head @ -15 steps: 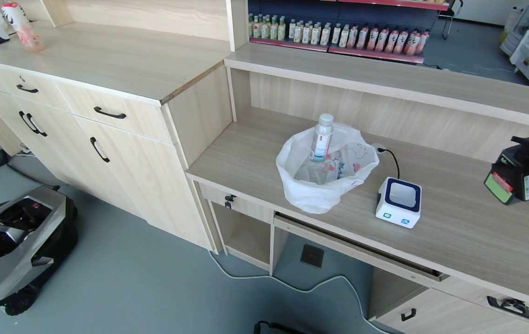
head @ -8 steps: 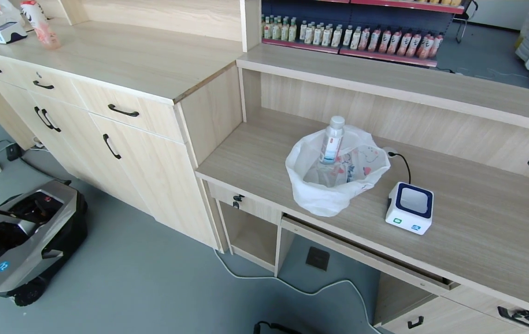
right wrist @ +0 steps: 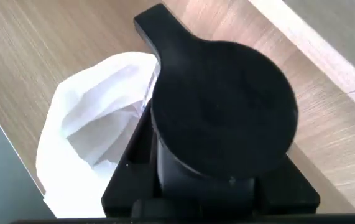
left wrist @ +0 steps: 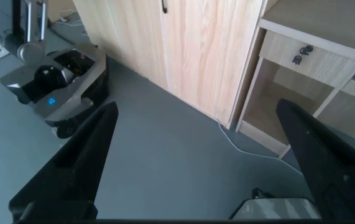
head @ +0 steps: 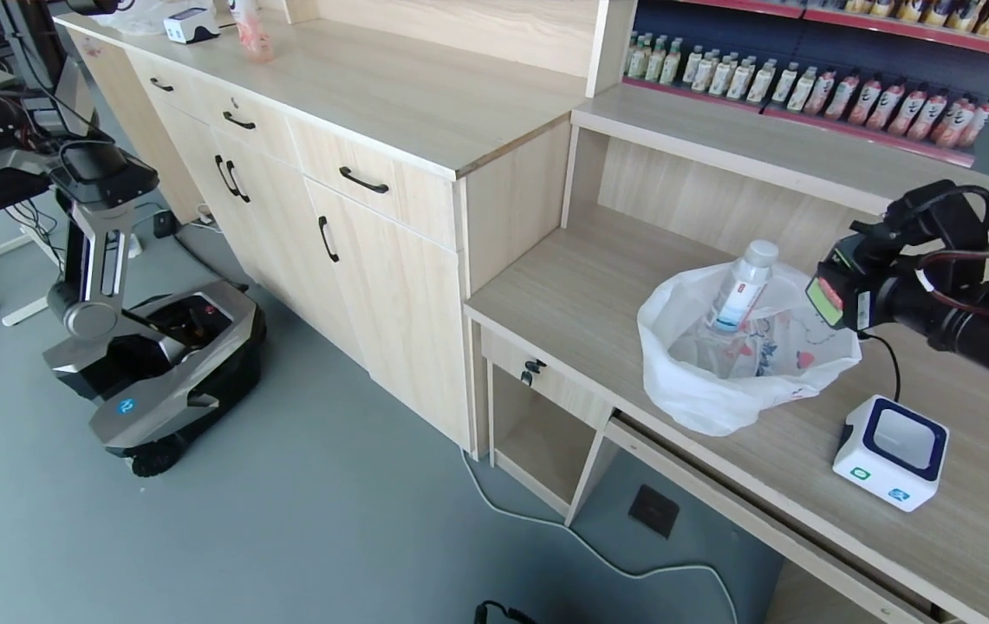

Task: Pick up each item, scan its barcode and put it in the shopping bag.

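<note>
A white shopping bag [head: 719, 394] stands open on the low wooden counter [head: 581, 295], with a clear water bottle [head: 741, 282] upright inside it. My right gripper [head: 849, 295] hovers at the bag's right rim, shut on a dark can [head: 836, 290] with a green and red label on its end. From the right wrist, the can's round black top [right wrist: 221, 118] sits above the bag [right wrist: 90, 130]. A white barcode scanner [head: 891, 451] with a dark blue window rests on the counter, to the right of the bag. My left gripper [left wrist: 196, 162] hangs open over the grey floor.
A tall cabinet [head: 390, 199] with drawers and doors rises left of the counter; a second scanner [head: 191, 24] and a pink bottle [head: 253, 26] stand on it. Another wheeled robot [head: 156, 364] is parked on the floor. Several drinks [head: 806, 87] line a back shelf.
The camera has turned, shifting the scene rightward. My right gripper has carried the can from right of the scanner to the bag's right rim.
</note>
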Motion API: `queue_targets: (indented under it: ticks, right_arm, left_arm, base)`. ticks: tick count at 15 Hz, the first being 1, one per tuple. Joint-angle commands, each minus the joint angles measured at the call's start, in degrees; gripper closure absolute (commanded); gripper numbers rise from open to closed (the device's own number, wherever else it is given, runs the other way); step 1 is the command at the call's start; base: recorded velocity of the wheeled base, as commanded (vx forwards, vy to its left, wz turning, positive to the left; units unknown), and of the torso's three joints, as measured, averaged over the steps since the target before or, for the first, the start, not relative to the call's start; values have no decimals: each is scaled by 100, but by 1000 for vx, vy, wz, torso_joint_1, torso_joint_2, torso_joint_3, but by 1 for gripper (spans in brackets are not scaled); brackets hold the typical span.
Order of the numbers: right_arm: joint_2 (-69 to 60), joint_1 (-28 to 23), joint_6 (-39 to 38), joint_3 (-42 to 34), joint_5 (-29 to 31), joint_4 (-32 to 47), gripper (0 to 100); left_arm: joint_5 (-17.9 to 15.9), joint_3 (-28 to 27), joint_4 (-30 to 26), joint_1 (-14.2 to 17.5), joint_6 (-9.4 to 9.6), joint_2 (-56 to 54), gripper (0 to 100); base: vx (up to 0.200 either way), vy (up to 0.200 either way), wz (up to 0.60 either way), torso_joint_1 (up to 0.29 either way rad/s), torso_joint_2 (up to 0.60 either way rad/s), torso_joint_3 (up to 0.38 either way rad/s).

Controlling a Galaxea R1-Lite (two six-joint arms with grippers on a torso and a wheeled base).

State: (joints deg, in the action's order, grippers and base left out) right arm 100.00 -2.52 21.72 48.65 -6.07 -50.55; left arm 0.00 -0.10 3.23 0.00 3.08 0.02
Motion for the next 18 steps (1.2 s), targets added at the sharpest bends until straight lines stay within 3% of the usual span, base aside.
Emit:
queue_targets:
  ticks: [1, 6, 18]
  right_arm:
    - [1241, 498, -801, 338, 27, -130, 100]
    - [2050, 648, -968, 663, 27, -772, 100]
    - [2735, 692, -959, 804, 71, -1053, 100]
  left_arm:
    - [0, 1, 2, 0, -1, -2, 0]
    - [0, 1, 2, 0, -1, -2, 0]
    - [0, 1, 2, 0, -1, -2, 0]
  base:
    - [0, 0, 0, 0, 0, 0]
    - [0, 0, 0, 0, 0, 0]
    - [0, 0, 0, 0, 0, 0]
